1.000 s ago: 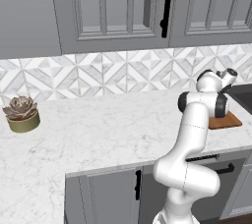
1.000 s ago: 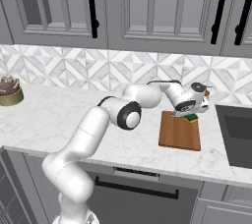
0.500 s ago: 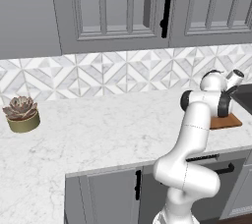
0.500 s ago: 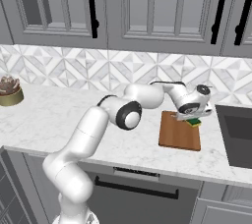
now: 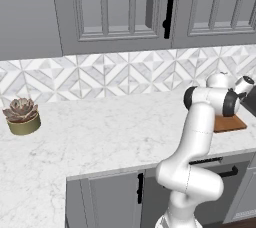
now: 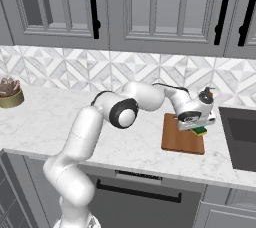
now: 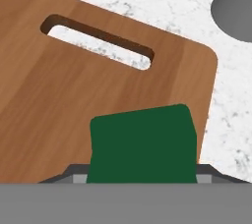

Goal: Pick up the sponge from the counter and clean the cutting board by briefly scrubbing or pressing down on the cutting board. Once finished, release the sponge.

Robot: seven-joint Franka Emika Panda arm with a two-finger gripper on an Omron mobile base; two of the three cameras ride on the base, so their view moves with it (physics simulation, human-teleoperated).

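Over the right end of the worktop, next to the dark sink, the arm reached across w/ its claw low over the cutting board. Key relation: the sponge sat directly under the claw, between the fingers, green scrub layer facing the hand cam. In the right base view the sponge showed green over yellow at the board's right edge, about midway along, beside the sink. Whether it touched the wood or hung just above couldn't be told from these pics. Board's long axis ran away from the robot toward the backsplash; handle slot lay further along the board from the sponge in the hand view, w/ plenty of bare wood that way. Judgement: any scrub stroke should go along the board toward the slot, not toward the sink edge, where the sponge was already near the rim.

Claw state: clamped on the sponge, fingers only as far apart as the block's width. Potted succulent sat well apart, far left, no factor.
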